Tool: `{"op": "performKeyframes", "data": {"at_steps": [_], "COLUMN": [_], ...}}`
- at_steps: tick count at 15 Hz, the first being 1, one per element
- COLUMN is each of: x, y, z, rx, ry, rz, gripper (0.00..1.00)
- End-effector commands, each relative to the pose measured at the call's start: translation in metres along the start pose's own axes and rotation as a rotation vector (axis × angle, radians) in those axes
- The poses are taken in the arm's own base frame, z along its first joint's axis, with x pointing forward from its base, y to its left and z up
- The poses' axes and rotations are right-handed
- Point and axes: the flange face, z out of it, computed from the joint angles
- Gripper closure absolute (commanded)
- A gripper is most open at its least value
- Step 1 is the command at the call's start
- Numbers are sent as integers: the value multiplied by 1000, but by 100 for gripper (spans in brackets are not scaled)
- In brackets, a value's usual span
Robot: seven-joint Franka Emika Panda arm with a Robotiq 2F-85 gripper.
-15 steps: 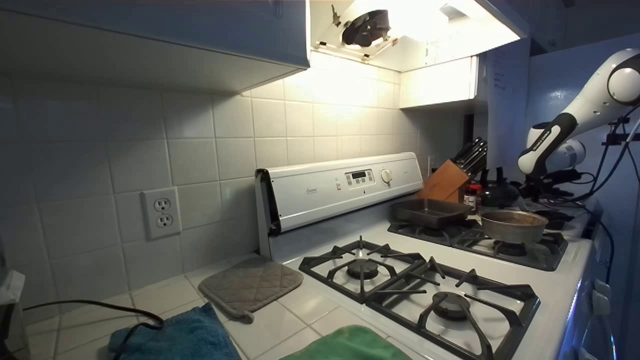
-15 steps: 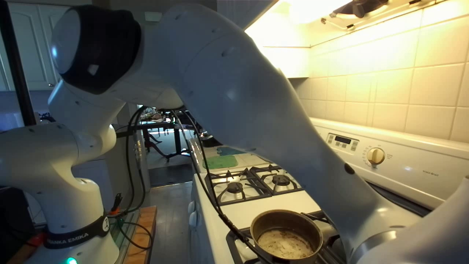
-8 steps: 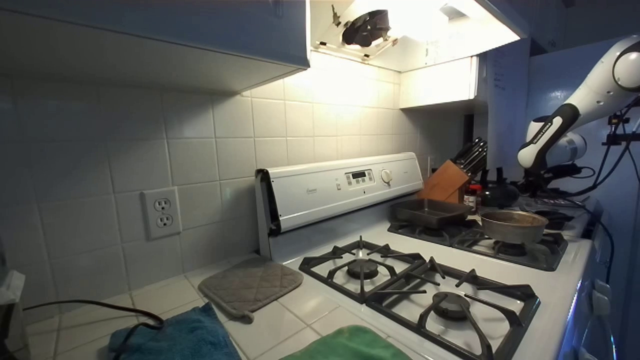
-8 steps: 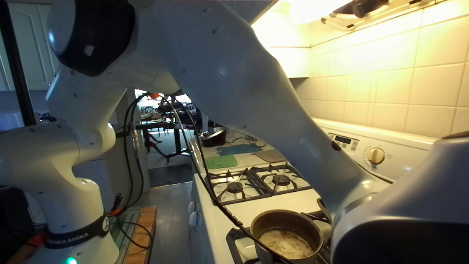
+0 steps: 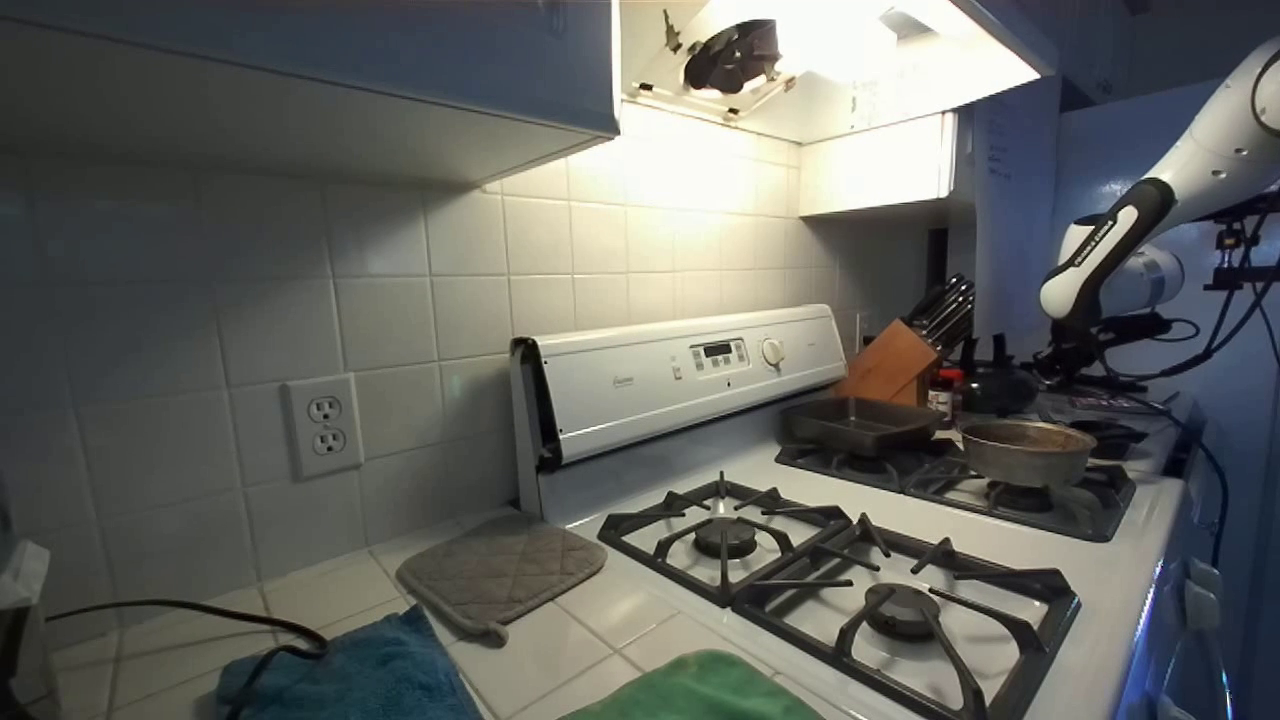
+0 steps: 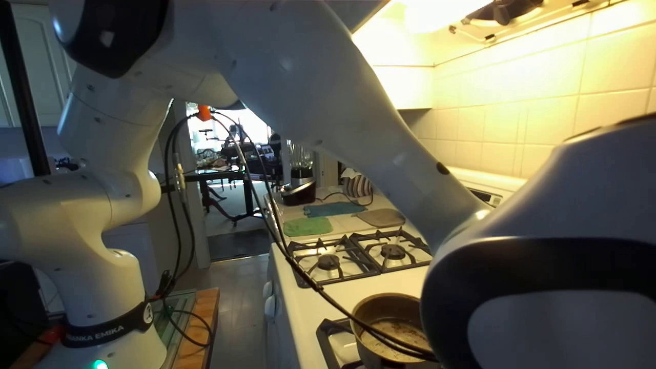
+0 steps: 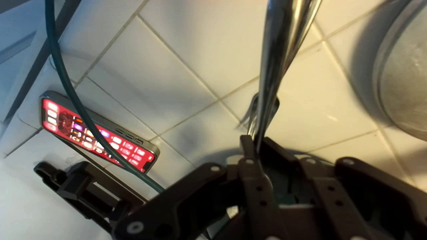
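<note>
Metal utensil, long, narrow and shiny, is grasped in my end effector, whose jaws press on it from both sides; it runs out past the top edge of the wrist view, so I cannot tell what kind it is or what its hidden end touches. Beneath the utensil shows the tiled table. Left of the utensil in the wrist view, a phone shows a red-lit screen with rows of icons. A dark green cable passes over the phone, also left of the utensil, and a black bracket is just beside the phone, lower on that side. Right of the utensil is a round grey metal thing, partly out of frame.

In an exterior view my white arm reaches down to the utensil's place, though the utensil itself is too small and dark to make out there. Left of that place stand a red-lidded jar and a wooden knife block filled with black-handled knives. Nearer the camera than the utensil, a pot and a dark rectangular pan rest on the stove. Past the stove, well apart from the utensil, a grey pot holder, a blue towel and a green cloth lie on the table in both exterior views. Even farther from the utensil, a blender stands on the table
</note>
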Motion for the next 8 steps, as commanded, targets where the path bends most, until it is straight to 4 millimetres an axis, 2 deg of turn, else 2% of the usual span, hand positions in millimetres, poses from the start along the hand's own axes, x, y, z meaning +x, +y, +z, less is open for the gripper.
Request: {"op": "performKeyframes", "data": {"at_steps": [1, 8], "x": [-16, -39], "y": [-10, -47], "z": [-24, -56], "rx": [39, 111], "ry": [13, 40], "rz": [-53, -182], "gripper": [97, 97]}}
